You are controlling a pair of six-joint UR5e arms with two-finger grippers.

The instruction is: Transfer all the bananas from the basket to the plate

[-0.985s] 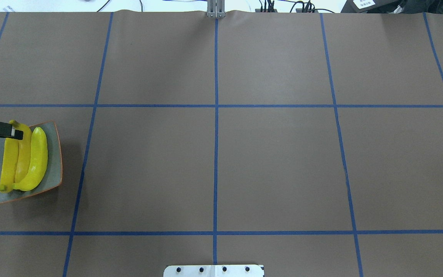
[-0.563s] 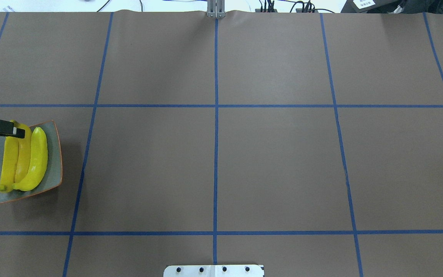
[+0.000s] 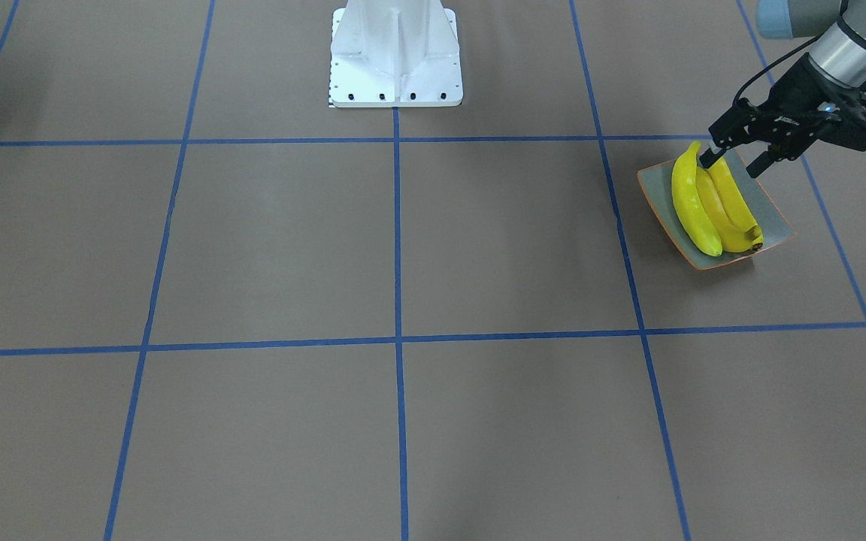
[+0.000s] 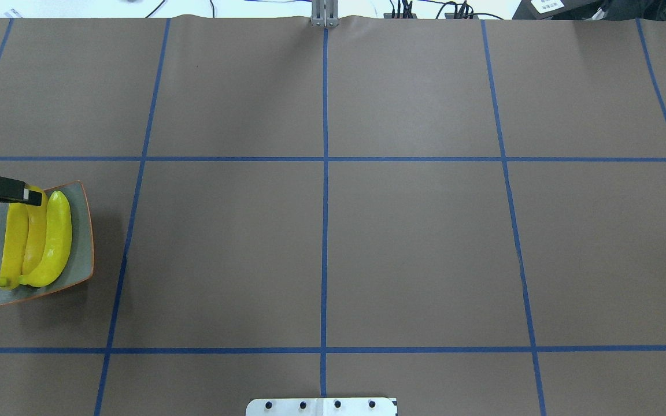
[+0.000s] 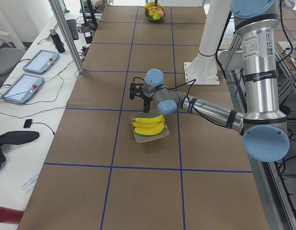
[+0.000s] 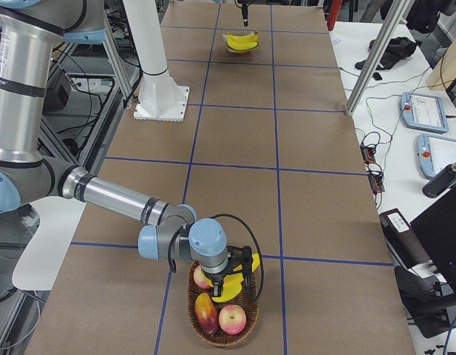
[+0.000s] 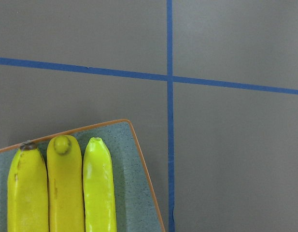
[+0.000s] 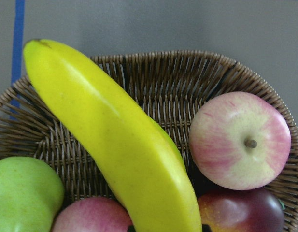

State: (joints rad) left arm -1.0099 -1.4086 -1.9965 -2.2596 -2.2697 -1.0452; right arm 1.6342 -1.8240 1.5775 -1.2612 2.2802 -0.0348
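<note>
Left gripper (image 3: pixel 734 161) spread above plate (image 3: pixel 769 204), three bananas (image 3: pixel 696 203) aboard

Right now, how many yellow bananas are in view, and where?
4. Three yellow bananas lie side by side on the square grey-green plate; the fourth is held in the right gripper just above the woven wicker basket. More may be hidden there.

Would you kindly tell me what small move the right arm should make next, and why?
Probably keep the right claw closed around the last banana and lift it clear of the basket: it is held in that claw, while three bananas already rest on the plate.
</note>
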